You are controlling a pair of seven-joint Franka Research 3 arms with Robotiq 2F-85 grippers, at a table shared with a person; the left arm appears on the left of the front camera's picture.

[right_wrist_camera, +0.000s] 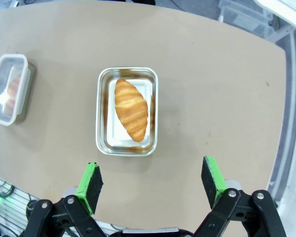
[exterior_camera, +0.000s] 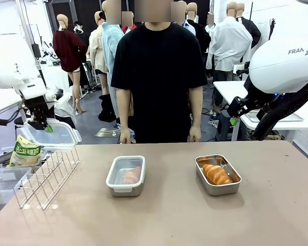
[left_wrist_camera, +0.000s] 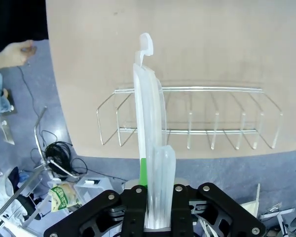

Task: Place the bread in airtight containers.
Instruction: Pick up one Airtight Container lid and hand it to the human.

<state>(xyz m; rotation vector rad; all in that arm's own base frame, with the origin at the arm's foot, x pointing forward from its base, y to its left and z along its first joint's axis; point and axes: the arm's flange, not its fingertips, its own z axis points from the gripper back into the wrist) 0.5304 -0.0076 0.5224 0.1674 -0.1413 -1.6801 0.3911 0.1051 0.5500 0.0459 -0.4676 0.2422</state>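
Translucent lid: a whitish plastic lid (exterior_camera: 54, 134) hangs at the table's left edge, above the wire rack, pinched at one edge by the left gripper (exterior_camera: 41, 123); in the left wrist view the lid (left_wrist_camera: 149, 128) stands edge-on, running up from between the fingers.
Left gripper: jaws pressed together on the lid (left_wrist_camera: 158, 197), with a strip of green pad showing against the plastic; it is raised off the table, over the left edge, toward its far end.
Wire rack: a metal wire rack (exterior_camera: 46, 177) sits on the table's left part, its slots bare; from the left wrist it appears as a row of wire loops (left_wrist_camera: 190, 131) on the tan tabletop.
Table: tan surface (exterior_camera: 169, 220), with a person in a black shirt (exterior_camera: 159, 77) standing at the far side, hands down at the table's edge.
Left container: a steel tub with its translucent lid on (exterior_camera: 126, 176) stands left of centre; a croissant (exterior_camera: 132, 175) shows dimly through the lid. It lies well apart from the rack.
Right container: a steel tub without a lid (exterior_camera: 217, 175) stands right of centre, holding one golden-brown croissant (exterior_camera: 216, 173); in the right wrist view the croissant (right_wrist_camera: 131, 109) lies lengthwise inside the tub (right_wrist_camera: 127, 111).
Right gripper: fingers spread wide with nothing between them (right_wrist_camera: 153, 180), green pads facing each other, held above the table just near the uncovered tub.
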